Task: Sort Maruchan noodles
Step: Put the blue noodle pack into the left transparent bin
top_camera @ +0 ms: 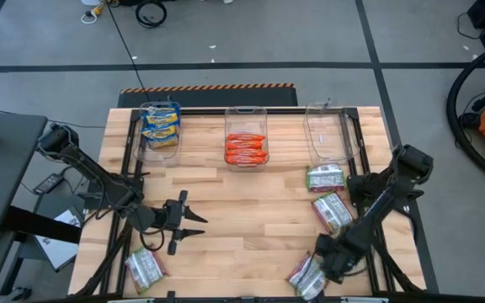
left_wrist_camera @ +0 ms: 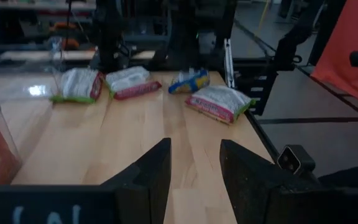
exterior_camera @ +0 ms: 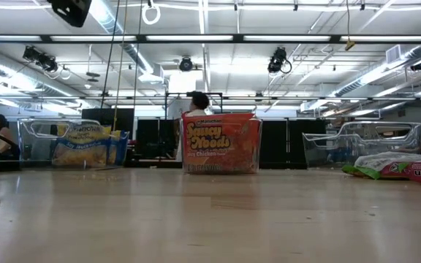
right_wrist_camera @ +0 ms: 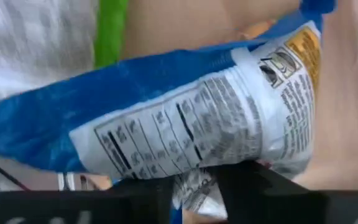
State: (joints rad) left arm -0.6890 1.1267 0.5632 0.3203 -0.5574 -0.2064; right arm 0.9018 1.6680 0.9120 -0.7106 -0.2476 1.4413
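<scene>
The right gripper pinches a blue-and-yellow Maruchan packet at the table's near right edge, while the left gripper hovers, fingers spread.

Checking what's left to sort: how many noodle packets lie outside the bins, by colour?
Silvery-white packets: 4
Yellow-and-blue packet: 1
Orange-red: 0
Total: 5

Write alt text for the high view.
Seen from above, the right gripper reaches down on packets at the table's near right corner, while the left gripper hovers open. Three clear bins line the far edge: yellow-and-blue packets, orange-red packets, one empty.
</scene>
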